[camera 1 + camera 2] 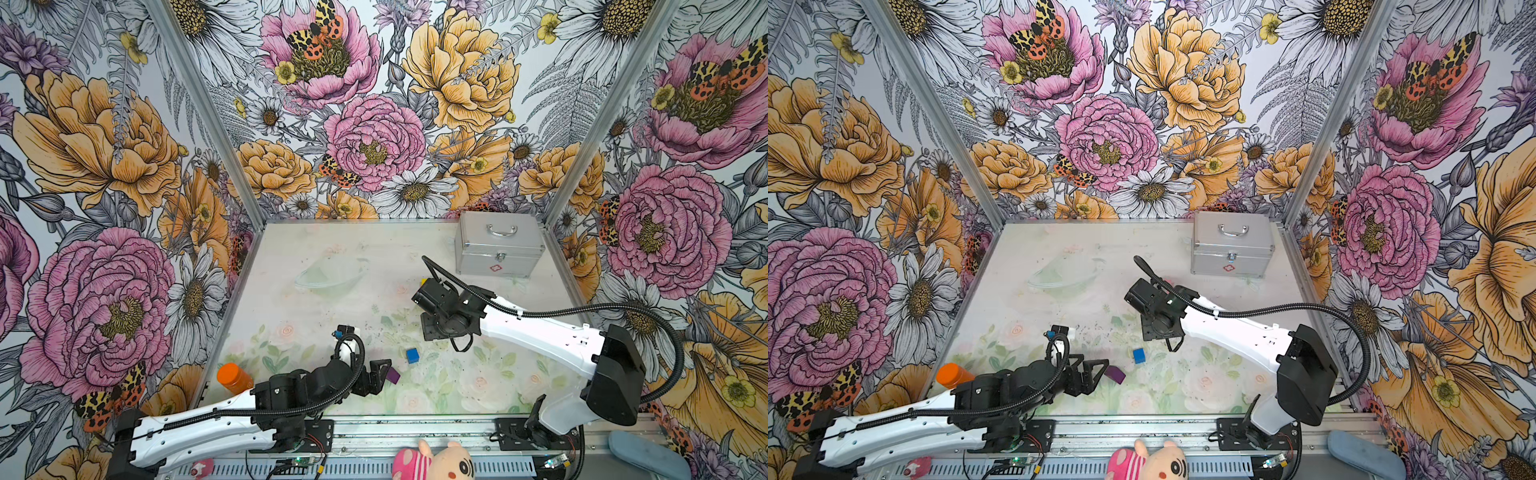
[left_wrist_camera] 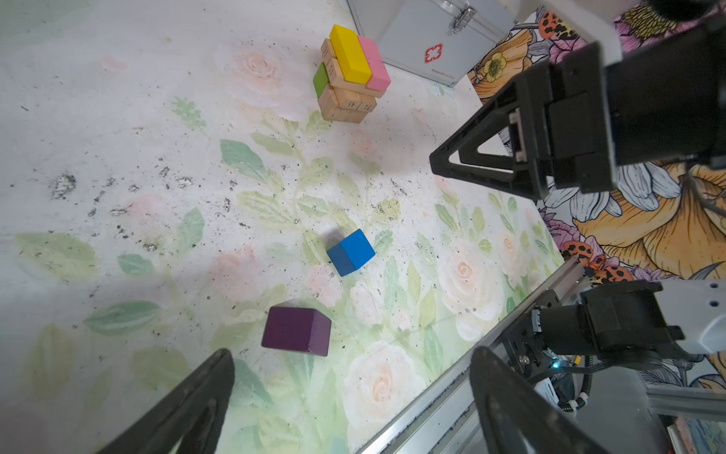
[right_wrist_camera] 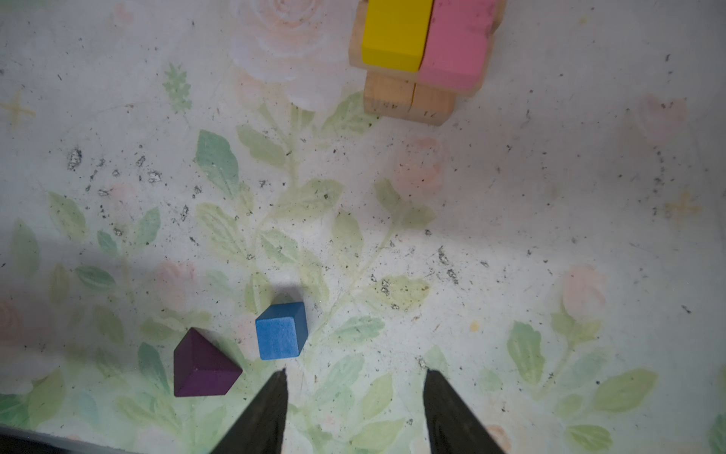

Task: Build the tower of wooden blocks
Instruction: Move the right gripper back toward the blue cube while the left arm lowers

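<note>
Tower (image 2: 349, 74) stands on the surface (image 1: 374, 241) beside the silver case (image 1: 498, 245). Purple block (image 2: 296, 331) lies just ahead of the left claw (image 2: 351, 355), which is wide and empty. Blue cube (image 3: 281, 331) lies just beyond the right claw (image 3: 355, 371), which is partly spread and empty. Judgement: each arm is nearer its own block.

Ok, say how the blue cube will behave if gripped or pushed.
The blue cube looks like solid painted wood, so probably stiff and light. It sits flat on the table, so a push should slide it, not roll it. Its matte faces likely grip well.
</note>
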`<state>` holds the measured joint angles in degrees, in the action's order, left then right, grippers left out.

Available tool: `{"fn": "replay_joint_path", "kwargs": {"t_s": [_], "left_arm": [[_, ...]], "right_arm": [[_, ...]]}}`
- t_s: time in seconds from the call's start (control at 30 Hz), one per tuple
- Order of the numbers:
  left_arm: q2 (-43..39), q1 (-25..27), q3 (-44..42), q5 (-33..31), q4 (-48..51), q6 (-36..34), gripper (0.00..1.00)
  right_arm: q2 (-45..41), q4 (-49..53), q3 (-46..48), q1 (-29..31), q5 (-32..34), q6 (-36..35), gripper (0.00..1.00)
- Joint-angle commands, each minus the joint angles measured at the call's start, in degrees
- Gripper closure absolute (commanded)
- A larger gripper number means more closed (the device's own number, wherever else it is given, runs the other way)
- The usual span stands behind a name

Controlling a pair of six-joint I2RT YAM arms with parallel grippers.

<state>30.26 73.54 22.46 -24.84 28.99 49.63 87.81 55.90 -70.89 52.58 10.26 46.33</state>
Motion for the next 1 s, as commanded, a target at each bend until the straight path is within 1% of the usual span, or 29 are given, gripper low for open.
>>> {"fn": "replay_joint_path", "kwargs": {"t_s": [0.0,0.47,0.67,0.97], "left_arm": [[-0.2,0.7,-1.4,-2.8,0.3,2.4,0.05],[-0.4,0.7,-2.6,-3.4,1.5,3.8,0.06],[0.0,0.6,-2.1,-3.8,1.5,3.8,0.06],[0.8,0.6,-2.2,-3.6,1.4,4.3,0.06]], "right_arm": [[1.2,-3.1,0.1,1.0,-0.2,0.9,0.44],[9.0,-9.8,1.5,3.2,-5.7,0.3,0.45],[12.1,-10.6,1.4,3.5,-6.1,0.2,0.45],[13.3,-11.2,1.5,4.8,-6.3,0.7,0.45]]}}
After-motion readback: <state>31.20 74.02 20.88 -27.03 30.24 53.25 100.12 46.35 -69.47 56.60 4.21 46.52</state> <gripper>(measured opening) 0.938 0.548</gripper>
